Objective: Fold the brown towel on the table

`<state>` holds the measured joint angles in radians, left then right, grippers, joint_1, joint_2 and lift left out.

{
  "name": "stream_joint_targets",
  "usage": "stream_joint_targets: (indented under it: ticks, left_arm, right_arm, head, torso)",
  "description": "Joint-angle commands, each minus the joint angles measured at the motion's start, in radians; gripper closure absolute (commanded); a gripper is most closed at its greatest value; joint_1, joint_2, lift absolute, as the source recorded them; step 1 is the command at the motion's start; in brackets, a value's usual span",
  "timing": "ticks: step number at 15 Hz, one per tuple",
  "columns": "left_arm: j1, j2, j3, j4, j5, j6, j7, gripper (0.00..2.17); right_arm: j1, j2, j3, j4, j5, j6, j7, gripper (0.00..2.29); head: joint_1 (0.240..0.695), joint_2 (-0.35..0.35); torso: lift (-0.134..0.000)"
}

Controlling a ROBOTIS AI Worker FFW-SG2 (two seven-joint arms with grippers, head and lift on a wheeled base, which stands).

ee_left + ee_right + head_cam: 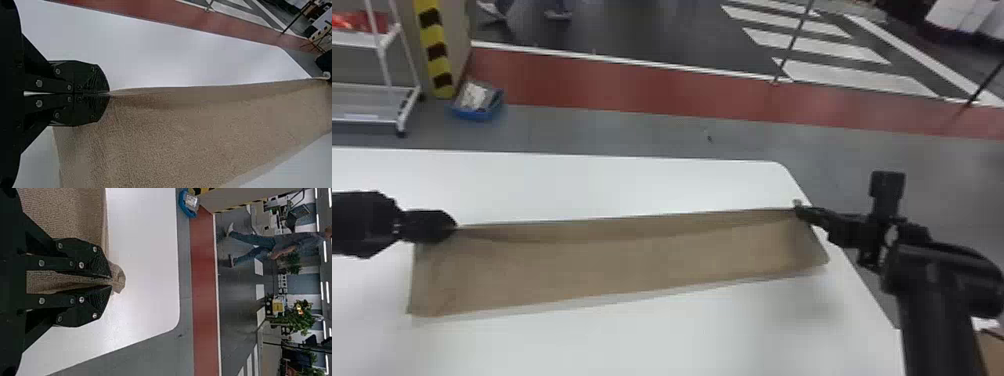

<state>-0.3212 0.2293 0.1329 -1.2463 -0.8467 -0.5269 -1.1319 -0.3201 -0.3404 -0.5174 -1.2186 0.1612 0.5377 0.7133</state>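
While the brown towel is stretched wide over the white desk, its left far corner is pinched by the left hand, fingers pressed together, and its right one, bunched, is gripped between the right hand's nearly meeting fingertips. Beyond, a blue bin is seen on the floor.

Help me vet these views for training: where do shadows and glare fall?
Head view: faint shadow on the white table below the brown towel; left wrist view: darker shading near the left gripper; right wrist view: bright strip lights.
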Motion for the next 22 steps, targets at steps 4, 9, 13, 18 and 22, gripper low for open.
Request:
stream_joint_targets:
  ticks: [4,9,13,18,22]
  left_arm:
    - [-0.006,-0.001,-0.015,0.03,-0.006,0.008,0.052,2.13]
    - [0.039,-0.005,-0.009,-0.007,0.009,0.02,0.15,0.0]
    - [0.062,-0.005,0.005,-0.05,0.012,0.02,0.149,0.02]
    - [0.096,-0.005,0.042,-0.116,0.023,0.029,0.121,0.02]
    - [0.125,-0.005,0.07,-0.157,0.057,0.069,0.098,0.02]
  right_arm:
    - [-0.037,-0.002,0.036,0.077,0.032,-0.005,-0.046,0.95]
    - [-0.039,0.009,0.025,0.076,0.029,0.011,-0.094,0.0]
    - [-0.02,0.009,0.011,0.065,0.009,0.02,-0.094,0.03]
    - [0.001,0.001,-0.009,0.027,-0.02,0.06,-0.092,0.03]
    - [0.036,0.001,-0.018,-0.039,-0.045,0.124,-0.086,0.03]
  head:
    - [0.695,-0.299]
    - [0.695,-0.303]
    - [0.695,-0.307]
    - [0.695,-0.309]
    - [0.695,-0.308]
  torso:
    - [-0.124]
    - [-0.124]
    - [-0.124]
    - [-0.124]
    - [-0.124]
